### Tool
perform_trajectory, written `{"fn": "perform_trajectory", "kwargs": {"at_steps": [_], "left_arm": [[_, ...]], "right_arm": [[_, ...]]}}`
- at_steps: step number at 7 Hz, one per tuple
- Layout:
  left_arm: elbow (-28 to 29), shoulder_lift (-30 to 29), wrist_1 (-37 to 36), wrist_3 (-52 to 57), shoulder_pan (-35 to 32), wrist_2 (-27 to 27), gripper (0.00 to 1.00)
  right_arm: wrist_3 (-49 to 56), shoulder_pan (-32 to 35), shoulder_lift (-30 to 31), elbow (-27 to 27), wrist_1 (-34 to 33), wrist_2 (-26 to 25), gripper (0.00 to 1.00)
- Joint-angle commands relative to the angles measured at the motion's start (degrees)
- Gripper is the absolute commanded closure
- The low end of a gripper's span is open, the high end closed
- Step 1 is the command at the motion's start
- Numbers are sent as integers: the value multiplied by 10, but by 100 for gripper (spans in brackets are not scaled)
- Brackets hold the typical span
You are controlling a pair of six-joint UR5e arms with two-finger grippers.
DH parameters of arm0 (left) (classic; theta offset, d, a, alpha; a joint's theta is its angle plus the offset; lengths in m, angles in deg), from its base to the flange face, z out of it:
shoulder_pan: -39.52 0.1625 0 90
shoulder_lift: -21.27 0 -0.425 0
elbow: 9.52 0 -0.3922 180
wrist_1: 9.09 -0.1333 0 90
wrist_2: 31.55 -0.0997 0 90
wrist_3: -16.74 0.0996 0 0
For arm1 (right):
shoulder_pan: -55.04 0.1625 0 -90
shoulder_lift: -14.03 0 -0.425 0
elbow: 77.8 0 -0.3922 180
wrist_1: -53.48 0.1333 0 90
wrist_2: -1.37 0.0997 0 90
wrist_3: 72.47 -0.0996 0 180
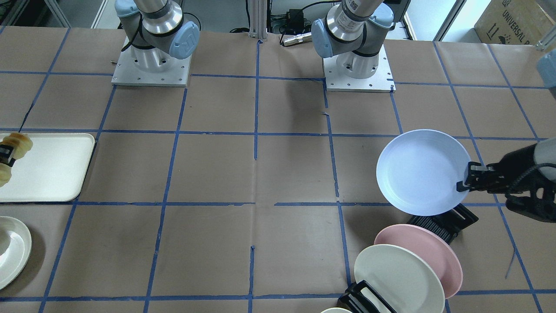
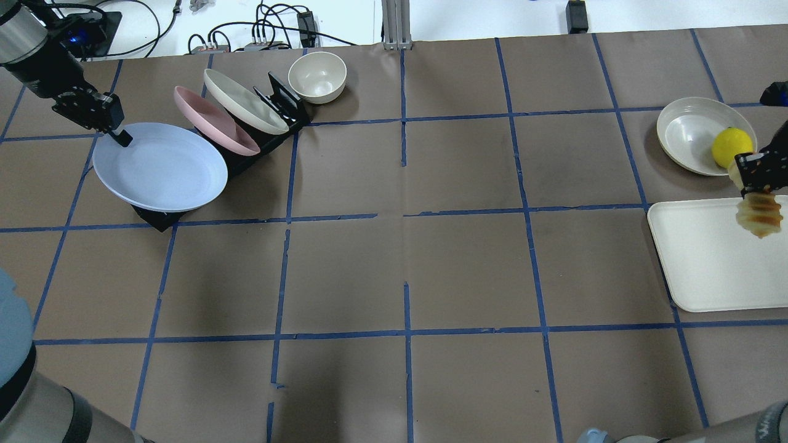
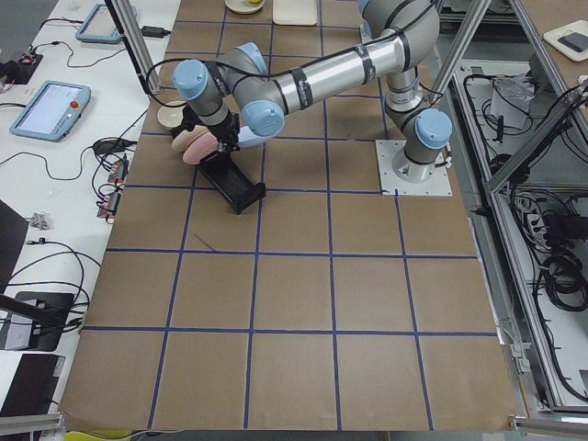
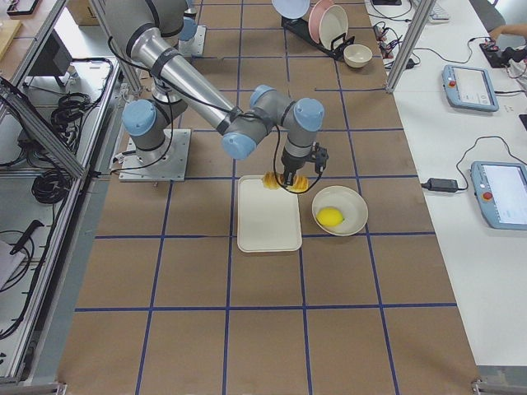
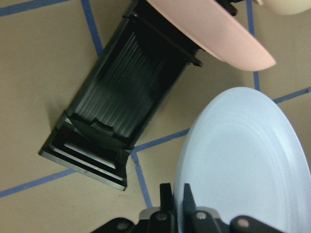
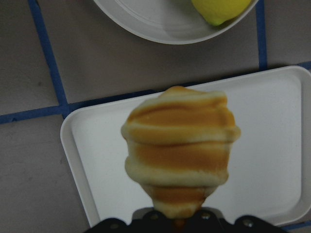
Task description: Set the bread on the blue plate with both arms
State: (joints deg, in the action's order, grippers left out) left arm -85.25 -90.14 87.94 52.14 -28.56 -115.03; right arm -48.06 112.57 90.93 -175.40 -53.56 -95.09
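My left gripper (image 2: 120, 136) is shut on the rim of the blue plate (image 2: 159, 166) and holds it in the air above the near end of the black dish rack (image 2: 154, 218). The plate also shows in the front view (image 1: 419, 171) and the left wrist view (image 5: 243, 165). My right gripper (image 2: 754, 175) is shut on the bread (image 2: 760, 214), a ridged pale yellow and orange roll, held above the cream tray (image 2: 708, 264). The bread is in the middle of the right wrist view (image 6: 180, 148) and shows at the front view's left edge (image 1: 15, 145).
The rack holds a pink plate (image 2: 212, 120) and a cream-white plate (image 2: 243, 101) on edge. A cream bowl (image 2: 317, 75) stands behind it. A shallow cream bowl (image 2: 686, 132) with a lemon (image 2: 731, 146) sits beyond the tray. Brown paper with blue tape lines covers the table.
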Motion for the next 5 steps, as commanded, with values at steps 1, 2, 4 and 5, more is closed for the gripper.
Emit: {"fn": "perform_trajectory", "kwargs": {"at_steps": [1, 2, 4, 5], "left_arm": [[-56, 63, -7, -194, -87, 5, 97], [-61, 71, -18, -290, -150, 6, 97], [-78, 59, -99, -477, -264, 15, 97], [-93, 57, -131, -546, -307, 14, 97]], "right_arm": [[-1, 54, 53, 85, 136, 10, 97], [-2, 91, 77, 96, 161, 18, 97], [-7, 159, 128, 103, 179, 50, 96], [-11, 199, 142, 103, 177, 46, 96]]}}
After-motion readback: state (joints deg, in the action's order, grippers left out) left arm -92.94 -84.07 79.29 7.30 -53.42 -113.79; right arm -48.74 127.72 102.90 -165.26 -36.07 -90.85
